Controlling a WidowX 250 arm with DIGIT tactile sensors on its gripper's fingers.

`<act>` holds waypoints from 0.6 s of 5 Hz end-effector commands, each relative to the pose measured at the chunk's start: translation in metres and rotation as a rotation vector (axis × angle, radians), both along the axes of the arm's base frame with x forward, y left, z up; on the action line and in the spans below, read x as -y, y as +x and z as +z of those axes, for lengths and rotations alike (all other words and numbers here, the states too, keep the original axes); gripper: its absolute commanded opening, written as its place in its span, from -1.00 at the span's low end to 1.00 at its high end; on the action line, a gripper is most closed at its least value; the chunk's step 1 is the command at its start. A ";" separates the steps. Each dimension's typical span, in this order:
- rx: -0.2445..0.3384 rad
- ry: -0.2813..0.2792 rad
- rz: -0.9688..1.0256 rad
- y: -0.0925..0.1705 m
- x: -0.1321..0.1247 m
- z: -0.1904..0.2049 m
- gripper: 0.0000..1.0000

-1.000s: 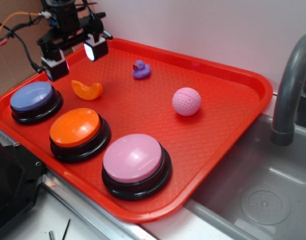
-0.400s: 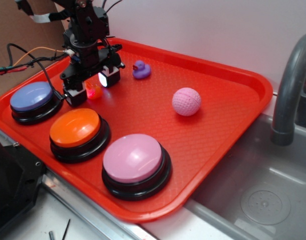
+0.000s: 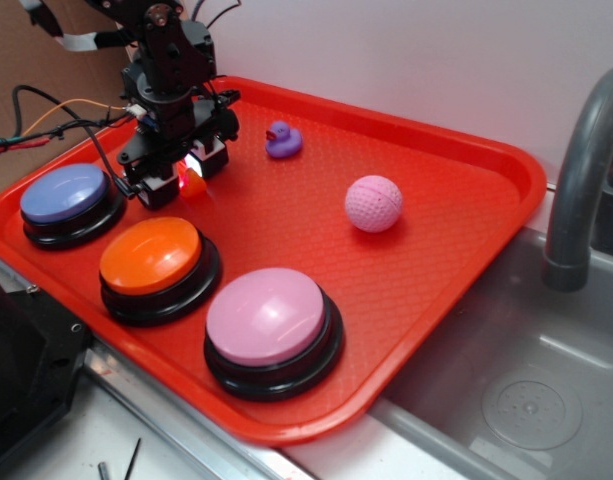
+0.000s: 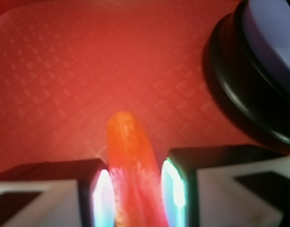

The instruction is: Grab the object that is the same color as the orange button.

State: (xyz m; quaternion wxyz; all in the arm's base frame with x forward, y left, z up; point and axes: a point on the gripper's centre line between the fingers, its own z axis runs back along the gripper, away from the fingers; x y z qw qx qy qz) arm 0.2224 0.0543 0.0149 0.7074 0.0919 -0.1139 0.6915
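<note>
Wrist view: gripper (image 4: 134, 189) pads flank the orange object (image 4: 131, 156) on the red tray (image 4: 64, 71), pinching or nearly so. Its long axis runs straight out between the jaws, near the blue button.

I am hanging over the upper left of the tray (image 3: 466, 170), my jaws sitting on either side of the small curved piece (image 4: 130, 161) lying there. Three buttons are running along the tray's lower left edge: one (image 3: 70, 203) at far left just below me, the middle button (image 3: 154, 264) next, the third (image 3: 271, 330) nearest the frame's bottom. The duck (image 3: 281, 139) is sitting to my right, the ball (image 3: 373, 203) further right at the frame's centre. The sink (image 3: 506, 390) is lying at lower right, its faucet (image 3: 581, 170) standing at the right edge.
</note>
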 end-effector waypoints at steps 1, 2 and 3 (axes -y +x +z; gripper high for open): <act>0.003 -0.013 -0.224 -0.003 0.000 0.029 -1.00; 0.011 -0.140 -0.457 0.007 0.001 0.055 -1.00; -0.026 -0.267 -0.646 0.011 0.003 0.085 -1.00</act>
